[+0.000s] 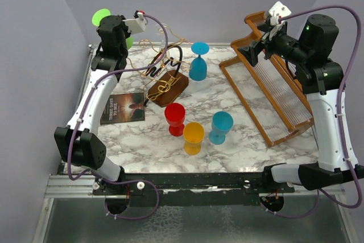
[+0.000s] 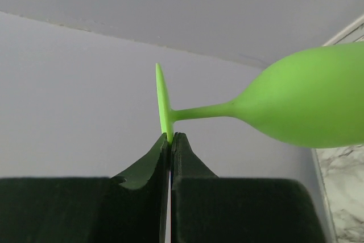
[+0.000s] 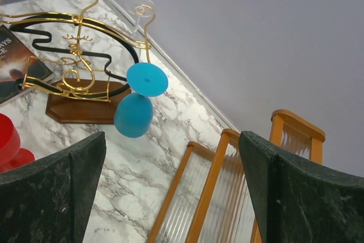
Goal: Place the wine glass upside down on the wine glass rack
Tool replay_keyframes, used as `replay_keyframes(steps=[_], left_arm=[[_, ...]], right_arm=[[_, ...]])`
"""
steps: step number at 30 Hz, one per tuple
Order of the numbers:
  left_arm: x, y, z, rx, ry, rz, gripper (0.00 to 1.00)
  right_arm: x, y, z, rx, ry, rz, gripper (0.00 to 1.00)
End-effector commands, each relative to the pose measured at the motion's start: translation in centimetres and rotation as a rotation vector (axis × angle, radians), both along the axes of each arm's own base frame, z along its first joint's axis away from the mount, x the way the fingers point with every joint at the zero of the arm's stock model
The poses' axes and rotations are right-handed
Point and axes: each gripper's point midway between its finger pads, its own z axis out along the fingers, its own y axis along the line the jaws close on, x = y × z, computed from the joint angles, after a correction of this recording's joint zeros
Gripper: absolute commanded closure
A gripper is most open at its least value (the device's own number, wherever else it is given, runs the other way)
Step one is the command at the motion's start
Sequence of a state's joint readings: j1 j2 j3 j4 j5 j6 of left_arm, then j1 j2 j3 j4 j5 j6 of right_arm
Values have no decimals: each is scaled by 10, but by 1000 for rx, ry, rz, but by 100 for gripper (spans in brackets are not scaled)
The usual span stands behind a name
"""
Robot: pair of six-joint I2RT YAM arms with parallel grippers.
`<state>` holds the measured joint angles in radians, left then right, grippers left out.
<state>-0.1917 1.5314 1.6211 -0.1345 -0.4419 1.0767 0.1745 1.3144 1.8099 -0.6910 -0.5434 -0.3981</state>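
Note:
A lime-green wine glass lies sideways in the air, its round foot pinched edge-on between my left gripper's shut jaws. In the top view the left gripper holds it high at the table's back left corner, left of the wine glass rack, a stand of gold wire scrolls with a black curved bar on a brown wooden base. A blue wine glass hangs upside down on the rack's right side. My right gripper is open and empty above the orange slatted rack. The wire rack and blue glass also show in the right wrist view.
A red cup, a yellow cup and a blue cup stand at the table's middle front. A dark book lies at the left. The large orange slatted rack fills the right side. Purple walls enclose the back and sides.

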Motion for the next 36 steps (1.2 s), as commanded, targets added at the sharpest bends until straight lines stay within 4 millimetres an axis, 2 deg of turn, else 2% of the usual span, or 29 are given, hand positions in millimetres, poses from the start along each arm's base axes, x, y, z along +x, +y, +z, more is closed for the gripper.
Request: replay_keyframes(steps=[1, 4, 12, 36], left_arm=[[1, 12, 2, 157, -11, 66, 100], [4, 6, -15, 176, 46, 25, 100], [5, -31, -49, 160, 200, -184, 100], [-11, -116, -85, 253, 435, -548, 100]], right_arm=[[-2, -5, -2, -10, -2, -21, 0], [0, -6, -7, -14, 8, -25, 0], [3, -5, -13, -18, 22, -23, 0], [2, -7, -19, -26, 25, -33, 1]])
